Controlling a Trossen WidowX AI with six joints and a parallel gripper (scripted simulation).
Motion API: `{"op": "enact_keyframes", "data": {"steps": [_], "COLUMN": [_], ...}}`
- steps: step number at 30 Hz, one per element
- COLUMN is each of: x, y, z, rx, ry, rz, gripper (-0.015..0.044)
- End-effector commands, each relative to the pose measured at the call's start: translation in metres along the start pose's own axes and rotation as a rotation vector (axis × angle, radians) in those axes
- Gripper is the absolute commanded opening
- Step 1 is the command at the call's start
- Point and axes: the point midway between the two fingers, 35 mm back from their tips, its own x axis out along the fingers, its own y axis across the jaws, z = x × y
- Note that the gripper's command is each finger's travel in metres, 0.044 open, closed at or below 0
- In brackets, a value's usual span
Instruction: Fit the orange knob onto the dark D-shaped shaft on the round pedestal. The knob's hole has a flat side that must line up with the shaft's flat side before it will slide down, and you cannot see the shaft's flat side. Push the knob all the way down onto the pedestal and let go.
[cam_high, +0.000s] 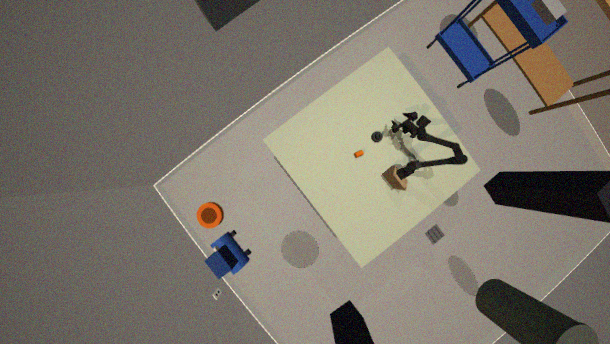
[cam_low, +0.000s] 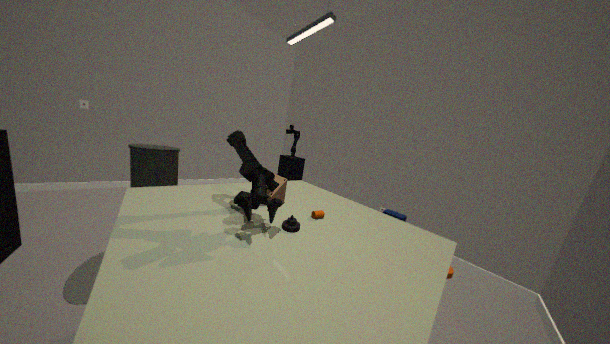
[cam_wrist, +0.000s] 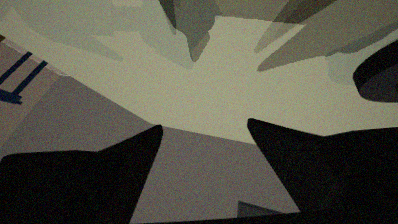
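The orange knob (cam_high: 358, 154) (cam_low: 318, 214) lies on its side on the pale table (cam_high: 320, 130) (cam_low: 350, 280). The dark round pedestal (cam_high: 377, 136) (cam_low: 291, 226) stands near it, its shaft pointing up, with no knob on it. My gripper (cam_high: 399, 121) (cam_low: 260, 220) (cam_wrist: 204, 125) is open and empty, above the table beside the pedestal, on the side away from the knob. In the wrist view a dark rounded shape (cam_wrist: 382, 87) is cut off at the right edge; it may be the pedestal. The knob is not in the wrist view. The shaft's flat side cannot be made out.
A brown wedge-shaped block (cam_high: 394, 178) (cam_low: 280, 189) is at the arm's base, on the table. The table's far edge and the floor beyond show between my fingers in the wrist view. A blue chair (cam_high: 465, 50) stands on the floor past the table.
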Motion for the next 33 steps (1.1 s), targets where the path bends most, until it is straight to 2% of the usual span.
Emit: {"op": "enact_keyframes", "data": {"steps": [1, 5, 10, 15, 20, 27, 33], "x": [0.011, 0.006, -0.018, -0.061, -0.118, -0.176, -0.184], "y": [-0.051, -0.108, -0.179, -0.249, -0.313, -0.361, -0.364], "z": [-0.038, -0.075, -0.111, -0.130, -0.129, -0.104, -0.100], "rx": [0.048, 0.079, 0.152, 0.238, 0.300, 0.435, 0.466], "ry": [-0.001, 0.007, 0.021, 0.062, 0.144, 0.258, 0.273], "rz": [-0.039, -0.061, -0.045, -0.001, 0.046, 0.099, 0.114], "gripper": [0.0440, 0.0440, 0.0440, 0.0440, 0.0440, 0.0440, 0.0440]}}
